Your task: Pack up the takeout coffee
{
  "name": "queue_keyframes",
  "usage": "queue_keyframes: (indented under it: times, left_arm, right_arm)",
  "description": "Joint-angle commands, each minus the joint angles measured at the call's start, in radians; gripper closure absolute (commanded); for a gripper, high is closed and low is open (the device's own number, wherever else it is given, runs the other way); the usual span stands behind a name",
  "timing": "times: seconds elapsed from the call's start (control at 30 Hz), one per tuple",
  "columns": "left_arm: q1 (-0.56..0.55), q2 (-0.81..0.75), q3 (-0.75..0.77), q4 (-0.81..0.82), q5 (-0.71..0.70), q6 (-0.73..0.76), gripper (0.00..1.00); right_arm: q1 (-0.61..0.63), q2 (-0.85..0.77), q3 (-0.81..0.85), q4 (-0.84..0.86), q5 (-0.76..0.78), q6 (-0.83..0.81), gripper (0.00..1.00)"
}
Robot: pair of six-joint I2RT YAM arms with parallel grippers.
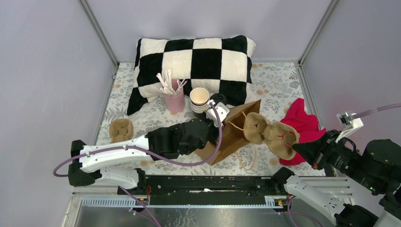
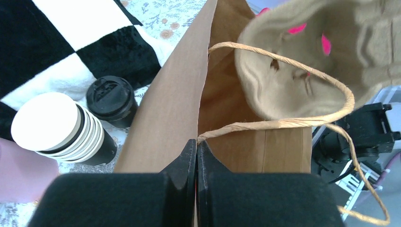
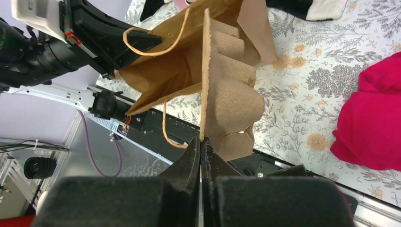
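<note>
The takeout coffee, a black cup under a black lid, stands on the table beside the pillow and left of the brown paper bag; in the top view the takeout coffee shows only partly behind my left wrist. My left gripper is shut on the bag's rim, where a twisted paper handle is attached. My right gripper is shut on the edge of a pulp cup carrier, whose far end reaches into the bag's mouth. From above, the carrier spans from the right gripper to the bag.
A stack of lidless cups and a pink cup of stirrers stand left of the coffee. A checkered pillow lies behind, a red cloth at right, and a second pulp carrier at left.
</note>
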Motion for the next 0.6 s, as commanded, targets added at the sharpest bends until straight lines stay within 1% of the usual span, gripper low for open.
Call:
queue_keyframes:
  times: [0.0,0.17,0.27,0.57]
  left_arm:
    - [-0.004,-0.044,0.017,0.09,-0.023,-0.082,1.0]
    - [-0.004,-0.063,-0.017,0.143,0.035,-0.072,1.0]
    - [-0.004,-0.053,-0.012,0.147,0.094,-0.052,1.0]
    - [-0.006,-0.021,0.005,0.139,0.162,-0.078,1.0]
  right_arm:
    - [0.003,-0.005,-0.017,-0.001,-0.03,-0.003,1.0]
    - [0.002,-0.004,-0.097,-0.01,-0.15,-0.016,1.0]
    - [0.002,0.022,-0.146,0.0,-0.19,-0.033,1.0]
    - [0.002,0.104,-0.152,0.185,-0.339,-0.065,1.0]
